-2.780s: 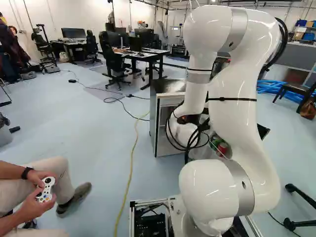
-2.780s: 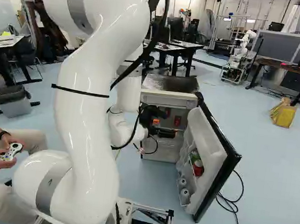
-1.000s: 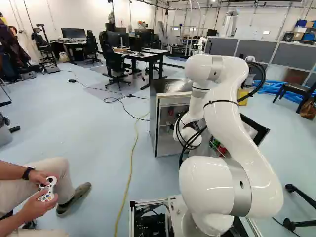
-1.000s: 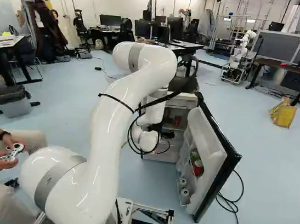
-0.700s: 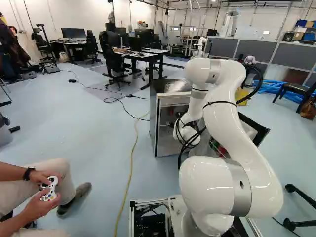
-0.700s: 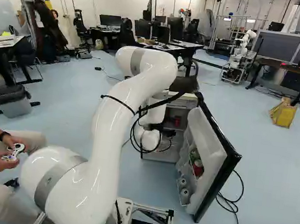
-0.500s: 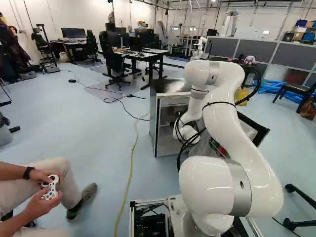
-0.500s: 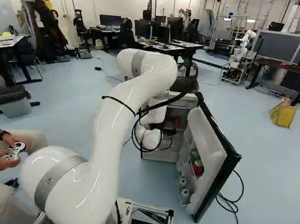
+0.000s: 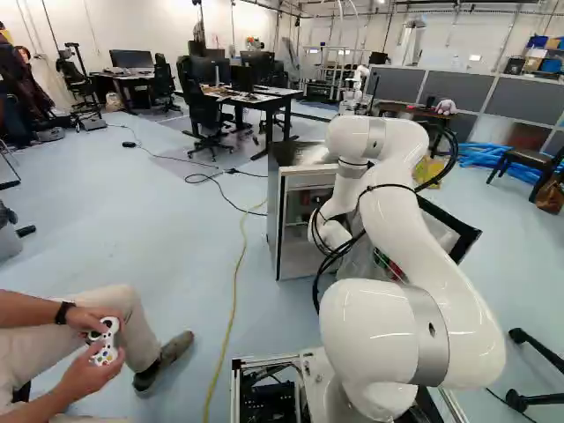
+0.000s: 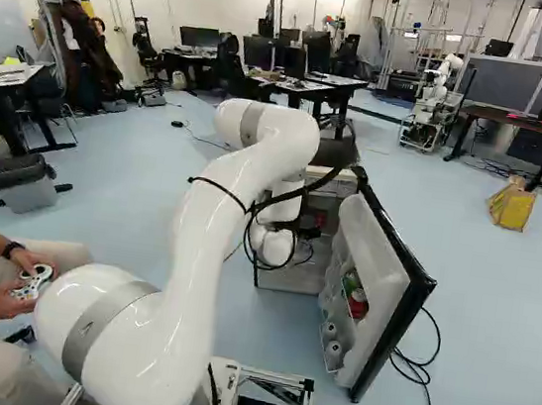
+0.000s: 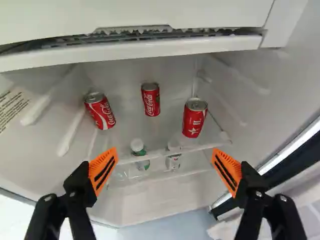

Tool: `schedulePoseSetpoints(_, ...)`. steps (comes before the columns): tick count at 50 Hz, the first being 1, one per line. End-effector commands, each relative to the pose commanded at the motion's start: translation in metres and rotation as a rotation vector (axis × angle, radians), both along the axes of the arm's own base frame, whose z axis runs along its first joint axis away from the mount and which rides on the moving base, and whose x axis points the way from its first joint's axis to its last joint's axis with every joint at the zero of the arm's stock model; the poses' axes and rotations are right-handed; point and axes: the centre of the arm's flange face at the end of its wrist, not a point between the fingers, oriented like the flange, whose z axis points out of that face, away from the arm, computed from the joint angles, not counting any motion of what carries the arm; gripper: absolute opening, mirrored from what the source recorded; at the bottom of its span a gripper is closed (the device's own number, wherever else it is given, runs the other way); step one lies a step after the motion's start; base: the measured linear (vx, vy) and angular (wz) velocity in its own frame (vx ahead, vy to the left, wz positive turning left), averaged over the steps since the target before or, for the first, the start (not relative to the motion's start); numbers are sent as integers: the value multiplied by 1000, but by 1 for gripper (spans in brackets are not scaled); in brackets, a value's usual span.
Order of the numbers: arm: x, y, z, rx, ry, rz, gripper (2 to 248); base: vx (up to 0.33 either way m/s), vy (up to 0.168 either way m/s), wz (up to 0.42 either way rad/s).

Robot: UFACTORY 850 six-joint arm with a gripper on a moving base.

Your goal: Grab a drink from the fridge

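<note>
At the mouth of an open fridge (image 9: 276, 211), a white arm (image 10: 206, 244) and its looping cables (image 10: 253, 228) partly cover the robot's black hand (image 10: 309, 234) in the right base view. Seen from the wrist, the hand (image 11: 164, 152) stands wide open, nothing between its orange pads (image 11: 103, 169). Three red drink cans (image 11: 100, 111) (image 11: 150, 99) (image 11: 194, 118) stand upright beyond the fingertips on a clear shelf (image 11: 167, 131), with open room between them; the middle one sits farthest back. Two bottles (image 11: 140, 156) (image 11: 173, 159) show lower down, cut across by the shelf's front edge, their contents hard to make out. Overhead, a frosted white ledge (image 11: 135, 50) spans the interior. In the right base view, the door (image 10: 375, 266) swings out beside the arm, a red item (image 10: 358, 303) half hidden in its rack.
</note>
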Motion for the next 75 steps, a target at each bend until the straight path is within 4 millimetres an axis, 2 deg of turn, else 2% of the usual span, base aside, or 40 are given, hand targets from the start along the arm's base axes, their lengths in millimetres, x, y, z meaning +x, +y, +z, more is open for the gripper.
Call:
schedulePoseSetpoints(22,26,-1,-8,-10,-39,10,247,0,0,0)
schedulePoseSetpoints(41,29,-1,-9,-11,-43,11,244,0,0,0)
schedulePoseSetpoints(42,29,-1,-9,-11,-43,11,231,0,0,0)
schedulePoseSetpoints(47,29,-1,-9,-11,-43,11,231,0,0,0)
schedulePoseSetpoints(48,29,-1,-9,-11,-43,11,218,0,0,0)
schedulePoseSetpoints(52,29,-1,-9,-11,-43,11,218,0,0,0)
schedulePoseSetpoints(53,29,-1,-9,-11,-43,11,207,0,0,0)
schedulePoseSetpoints(57,29,-1,-9,-11,-43,11,207,0,0,0)
schedulePoseSetpoints(58,29,-1,-9,-11,-43,11,195,0,0,0)
schedulePoseSetpoints(62,29,-1,-9,-11,-43,11,195,0,0,0)
schedulePoseSetpoints(63,29,-1,-9,-11,-43,11,182,0,0,0)
schedulePoseSetpoints(68,29,-1,-9,-11,-43,11,182,0,0,0)
schedulePoseSetpoints(69,29,-1,-9,-11,-43,11,170,0,0,0)
schedulePoseSetpoints(75,29,-1,-9,-11,-43,11,170,0,0,0)
